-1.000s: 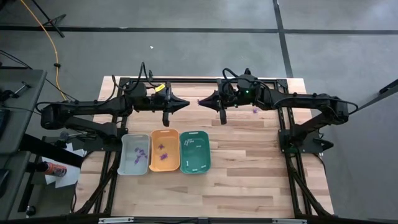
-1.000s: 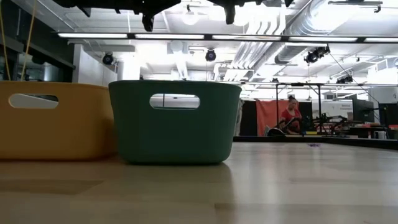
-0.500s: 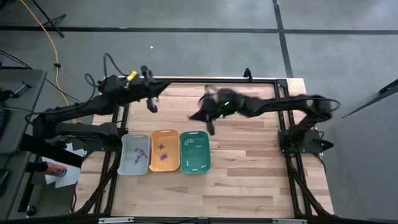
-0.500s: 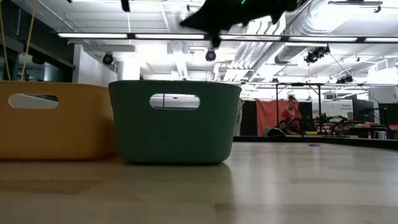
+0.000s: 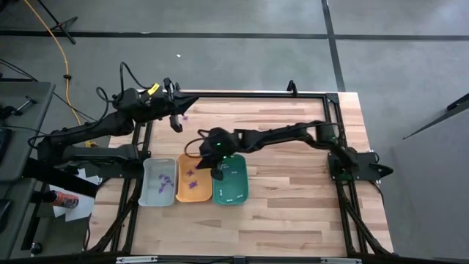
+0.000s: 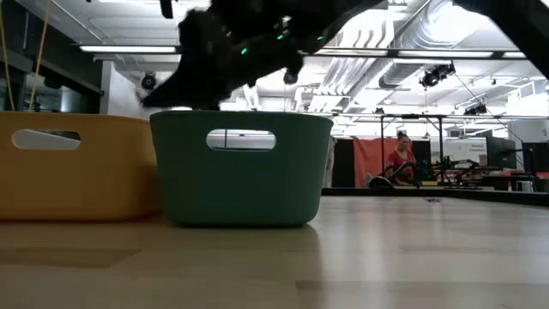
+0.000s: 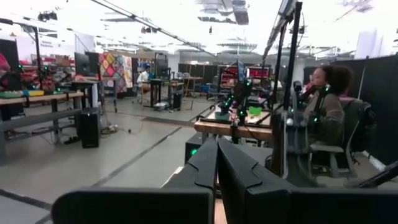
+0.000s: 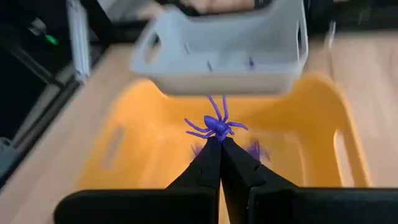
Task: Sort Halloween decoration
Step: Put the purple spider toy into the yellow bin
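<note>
- Right gripper (image 8: 219, 144): dark fingers (image 8: 208, 158) pressed together, pinching a small purple plastic spider (image 8: 214, 126) at their tips; seen from above, the gripper (image 5: 217, 172) hangs over the border of the orange and teal trays.
- Held spider: in the right wrist view, suspended above the orange rectangular plastic tray (image 8: 143, 134), apart from its floor.
- Orange tray (image 5: 193, 177): holds further purple pieces (image 5: 192, 175); it stands between the grey rectangular tray (image 5: 159, 182) and the teal rectangular tray (image 5: 230, 178) on the pale wooden surface (image 5: 293, 191).
- Grey tray: contains purple pieces (image 5: 163, 177).
- Teal tray: contains small white stick-like pieces (image 5: 235, 173).
- Left gripper (image 5: 176, 123): fingers (image 7: 214, 165) pressed together and holding nothing, raised near the far left corner of the surface.
</note>
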Robot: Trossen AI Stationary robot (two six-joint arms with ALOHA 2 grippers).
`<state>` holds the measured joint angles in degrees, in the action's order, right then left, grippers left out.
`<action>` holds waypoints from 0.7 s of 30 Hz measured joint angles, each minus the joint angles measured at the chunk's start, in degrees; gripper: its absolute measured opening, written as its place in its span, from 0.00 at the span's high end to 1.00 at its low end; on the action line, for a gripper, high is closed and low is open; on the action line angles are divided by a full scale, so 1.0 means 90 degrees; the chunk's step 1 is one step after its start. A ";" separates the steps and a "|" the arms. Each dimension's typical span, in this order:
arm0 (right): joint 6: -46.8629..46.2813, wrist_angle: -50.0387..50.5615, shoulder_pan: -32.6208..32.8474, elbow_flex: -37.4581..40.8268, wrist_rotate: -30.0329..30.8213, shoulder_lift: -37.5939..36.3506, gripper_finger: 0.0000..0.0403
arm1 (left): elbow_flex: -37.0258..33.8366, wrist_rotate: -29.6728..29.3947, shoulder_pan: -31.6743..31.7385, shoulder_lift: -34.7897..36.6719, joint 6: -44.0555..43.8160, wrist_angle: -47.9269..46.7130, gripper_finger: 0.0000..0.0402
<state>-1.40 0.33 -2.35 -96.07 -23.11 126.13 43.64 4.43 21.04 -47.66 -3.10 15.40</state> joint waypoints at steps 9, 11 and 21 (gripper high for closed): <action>0.0042 0.1573 0.0080 -0.1481 0.0392 0.1167 1.00 | 0.0000 0.0000 0.0000 0.0005 -0.0033 0.0031 1.00; 0.0042 0.1660 0.0102 -0.1600 0.0400 0.1224 1.00 | 0.0000 0.0000 0.0000 0.0006 -0.0033 0.0031 1.00; 0.0042 0.1614 0.0112 -0.1618 0.0400 0.1226 1.00 | 0.0000 0.0002 0.0000 0.0005 -0.0029 0.0031 1.00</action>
<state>-1.02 14.85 -1.34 -110.63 -19.51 137.16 43.64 4.45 21.04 -47.62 -3.36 15.68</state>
